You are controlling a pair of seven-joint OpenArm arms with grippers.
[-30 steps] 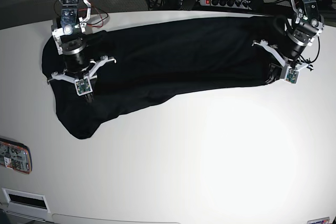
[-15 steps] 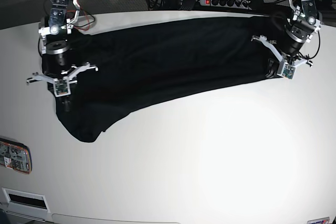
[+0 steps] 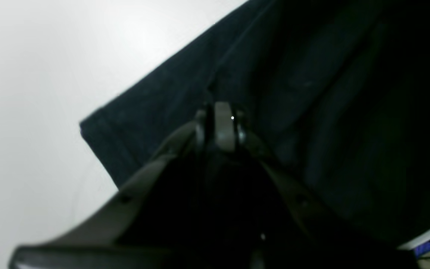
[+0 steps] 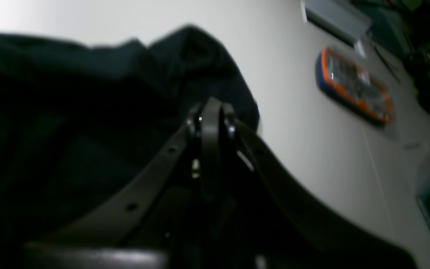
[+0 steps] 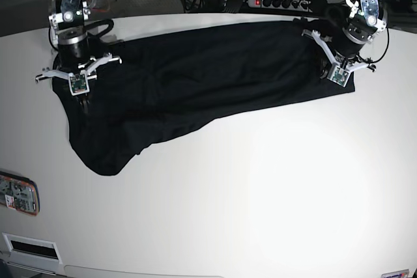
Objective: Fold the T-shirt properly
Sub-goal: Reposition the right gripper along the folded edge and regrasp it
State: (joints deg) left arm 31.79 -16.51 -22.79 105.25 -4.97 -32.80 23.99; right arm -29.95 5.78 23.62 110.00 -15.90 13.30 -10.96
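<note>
both jaws closed on the t-shirt [image 5: 195,83], pinched cloth hidden in black folds, right wrist view blurred

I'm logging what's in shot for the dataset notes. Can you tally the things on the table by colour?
Black: 1, the T-shirt
Orange and blue: 1, a flat device at the table's edge
White/grey: 1, a slotted panel near the front corner
Total: 3
</note>
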